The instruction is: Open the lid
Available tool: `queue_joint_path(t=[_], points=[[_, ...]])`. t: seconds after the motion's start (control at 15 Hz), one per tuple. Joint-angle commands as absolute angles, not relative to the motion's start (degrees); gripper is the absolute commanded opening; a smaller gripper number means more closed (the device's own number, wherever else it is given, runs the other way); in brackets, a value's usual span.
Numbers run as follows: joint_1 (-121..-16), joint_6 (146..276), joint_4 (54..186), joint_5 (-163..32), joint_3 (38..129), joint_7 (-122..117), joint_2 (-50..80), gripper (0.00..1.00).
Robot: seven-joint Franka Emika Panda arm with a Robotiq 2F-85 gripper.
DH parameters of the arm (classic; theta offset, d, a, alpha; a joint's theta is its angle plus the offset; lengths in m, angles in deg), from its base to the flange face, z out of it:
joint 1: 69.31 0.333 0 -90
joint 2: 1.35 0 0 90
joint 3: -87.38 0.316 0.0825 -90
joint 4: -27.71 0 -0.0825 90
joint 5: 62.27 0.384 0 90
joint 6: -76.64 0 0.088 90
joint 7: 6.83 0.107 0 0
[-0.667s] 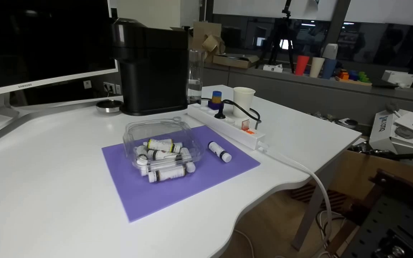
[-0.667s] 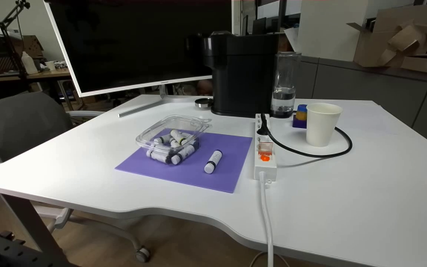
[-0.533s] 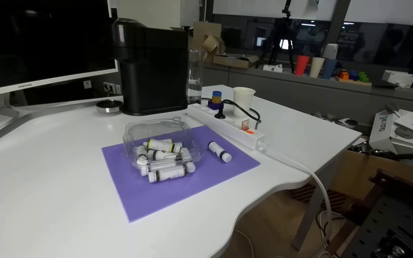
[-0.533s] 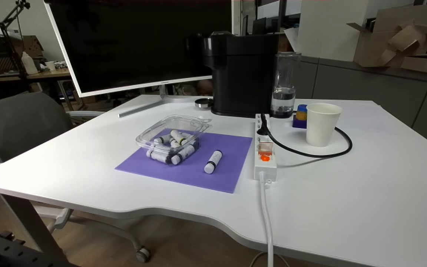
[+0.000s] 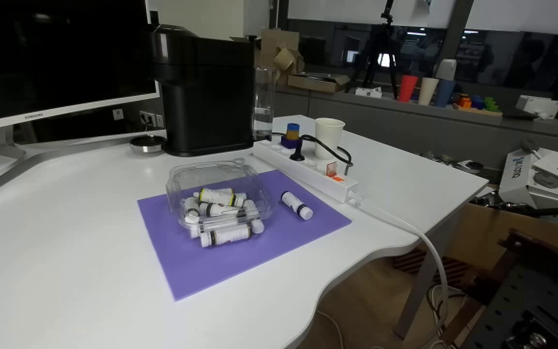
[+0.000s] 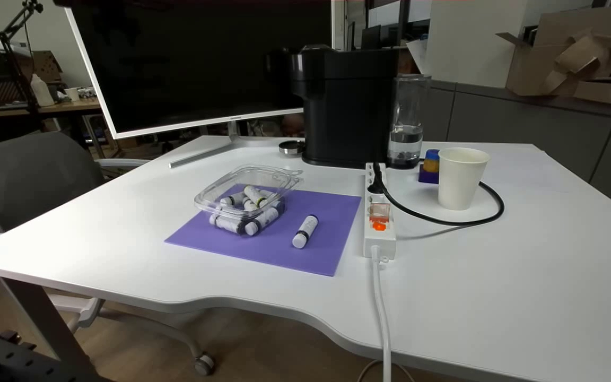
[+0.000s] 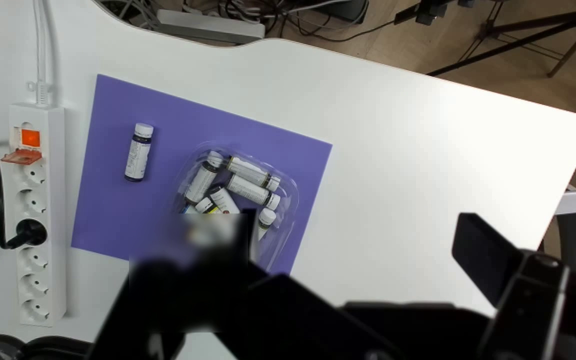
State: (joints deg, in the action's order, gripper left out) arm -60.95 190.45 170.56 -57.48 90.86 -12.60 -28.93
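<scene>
Monitor (image 6: 194,58) near the machine (image 6: 345,122) could be struck by a wide approach. The machine could be tipped if its lid (image 6: 361,63), closed on top, is pried askew. The clear vessel (image 6: 406,139) just beside the machine could be knocked over. The fingers (image 7: 485,257) of the gripper (image 7: 358,225) are spread; clearance from the machine cannot be told, so the lid could be missed.

The lid (image 5: 224,51) is matt, the tray (image 5: 206,174) (see-through) glossy plastic.
</scene>
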Motion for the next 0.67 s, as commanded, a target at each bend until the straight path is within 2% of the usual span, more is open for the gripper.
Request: queue_joint_path(t=[0.0, 0.6], points=[[-61.20, 190.32, 170.47, -57.37, 91.09, -12.67, -28.92, 1.00], [-65.60, 196.12, 169.09, -61.05, 88.83, -13.46, -23.69, 1.00]])
